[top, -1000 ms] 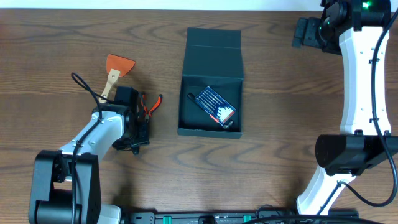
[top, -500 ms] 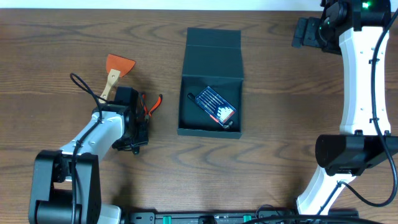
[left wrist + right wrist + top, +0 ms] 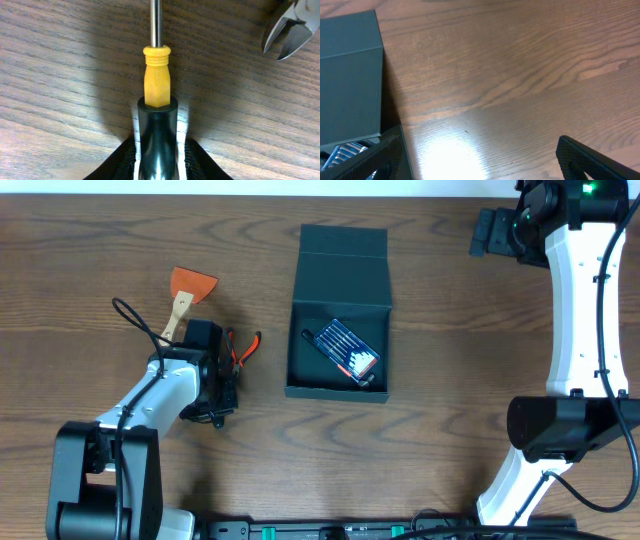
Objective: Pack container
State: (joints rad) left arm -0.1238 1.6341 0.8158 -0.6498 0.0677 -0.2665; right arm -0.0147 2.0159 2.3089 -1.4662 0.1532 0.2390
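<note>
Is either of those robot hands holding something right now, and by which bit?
Not yet: the left gripper is closing on a screwdriver at the black end of its handle. The right gripper is open and empty.

White arm shells, black joints — looping black cable, green LED.

The left arm stretches low from its base at the table's near edge, elbow bent, wrist turned inward. The left gripper points down at the tabletop, its two dark fingers on either side of a screwdriver handle. The white right arm extends with a bent elbow to the far right corner. There the right gripper hangs above the surface with its fingers spread wide.
</note>
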